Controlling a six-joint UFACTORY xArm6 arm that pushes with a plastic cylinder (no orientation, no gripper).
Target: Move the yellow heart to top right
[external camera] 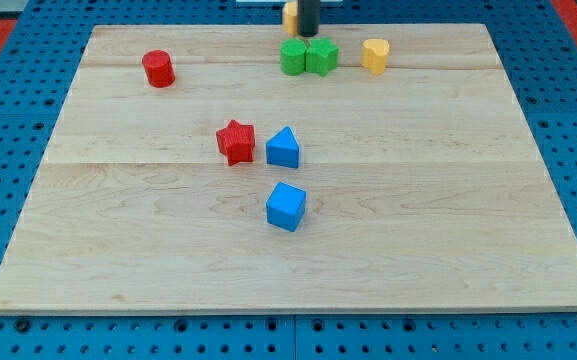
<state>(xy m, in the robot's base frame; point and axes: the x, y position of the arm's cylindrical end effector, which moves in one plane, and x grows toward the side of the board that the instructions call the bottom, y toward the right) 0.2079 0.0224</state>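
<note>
Two yellow blocks are in view, and the one right of the green blocks is the heart. One yellow block (375, 54) stands near the board's top edge, right of centre. The other yellow block (290, 15) sits at the very top edge, partly hidden behind my dark rod. My tip (309, 36) is at the top centre, just right of that second yellow block. It is directly above the two green blocks and close to them.
Two green blocks (293, 57) (321, 55) sit side by side, touching, below my tip. A red cylinder (158, 68) is at top left. A red star (235, 141) and a blue triangular block (282, 148) are mid-board, with a blue cube (286, 206) below them. The wooden board (468, 220) lies on blue pegboard.
</note>
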